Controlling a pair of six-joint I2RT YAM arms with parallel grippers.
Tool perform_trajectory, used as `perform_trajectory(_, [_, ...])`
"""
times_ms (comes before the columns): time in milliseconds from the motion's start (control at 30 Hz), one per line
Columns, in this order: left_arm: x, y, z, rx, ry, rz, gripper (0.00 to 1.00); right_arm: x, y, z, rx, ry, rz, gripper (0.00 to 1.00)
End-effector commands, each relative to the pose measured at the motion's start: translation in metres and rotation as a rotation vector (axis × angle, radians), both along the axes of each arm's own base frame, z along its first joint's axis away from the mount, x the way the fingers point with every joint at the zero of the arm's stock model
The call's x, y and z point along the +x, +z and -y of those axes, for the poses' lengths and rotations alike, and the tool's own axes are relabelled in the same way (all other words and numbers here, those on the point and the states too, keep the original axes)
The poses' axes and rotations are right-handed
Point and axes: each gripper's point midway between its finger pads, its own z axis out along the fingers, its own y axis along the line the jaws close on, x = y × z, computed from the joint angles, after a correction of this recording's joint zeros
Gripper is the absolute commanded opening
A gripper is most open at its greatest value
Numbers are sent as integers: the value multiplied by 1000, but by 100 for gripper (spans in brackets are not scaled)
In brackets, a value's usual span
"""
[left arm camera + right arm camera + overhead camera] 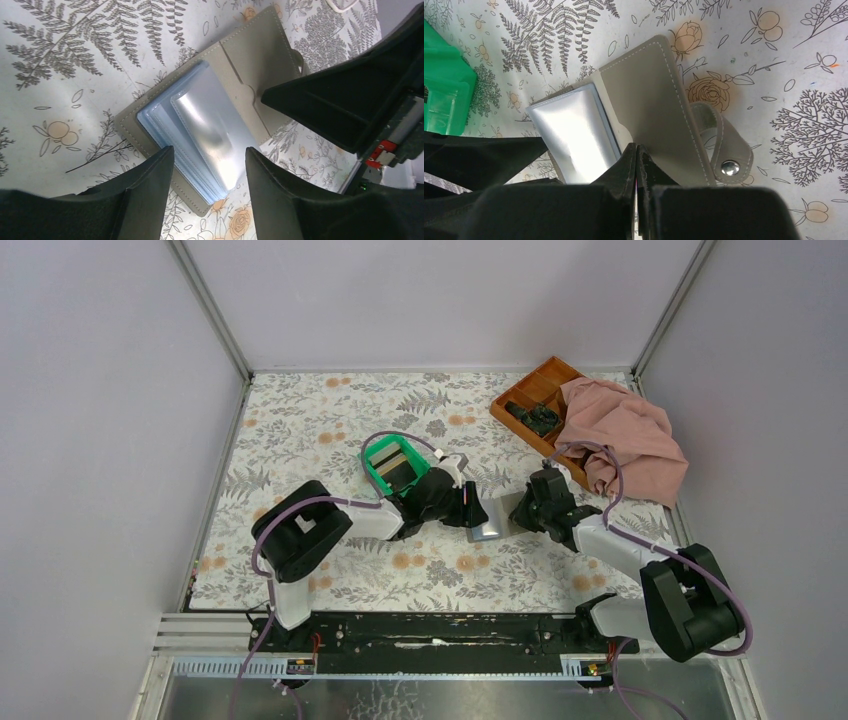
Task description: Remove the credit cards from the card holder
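The card holder (497, 521) lies open on the floral table between my two grippers. Its grey cover (250, 55) and a stack of clear, shiny sleeves (212, 130) show in the left wrist view. I cannot make out separate credit cards in the sleeves. My left gripper (210, 152) is open, its fingers straddling the sleeves' near end from just above. My right gripper (636, 146) is shut, its tips resting on the inner cover (649, 95) beside the sleeves (569, 135). A thin light strip shows between its fingers.
A green bin (395, 465) stands just left of the left gripper, with something flat and dark inside; it also shows in the right wrist view (444, 90). An orange-brown tray (535, 390) and a pink cloth (625, 435) are at the back right. The holder's snap strap (724, 150) curls out on its right.
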Motion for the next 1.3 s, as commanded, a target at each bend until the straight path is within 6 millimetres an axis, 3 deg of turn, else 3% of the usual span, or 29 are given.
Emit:
perform_trajectory(0, [-6,17,13,-95,-42,5,61,3,-2,3,-6,-16,12,0])
perform_trajectory(267, [-17,37,22,-216,-94,15,63,1,-6,4,-8,-16,6,0])
perform_trajectory(567, [-17,46,25,-265,-99,35,65,1,-3,3,-1,-12,12,0])
perform_trajectory(1267, [-15,5,30,-199,-85,-90,63,5,1,2,-9,4,24,0])
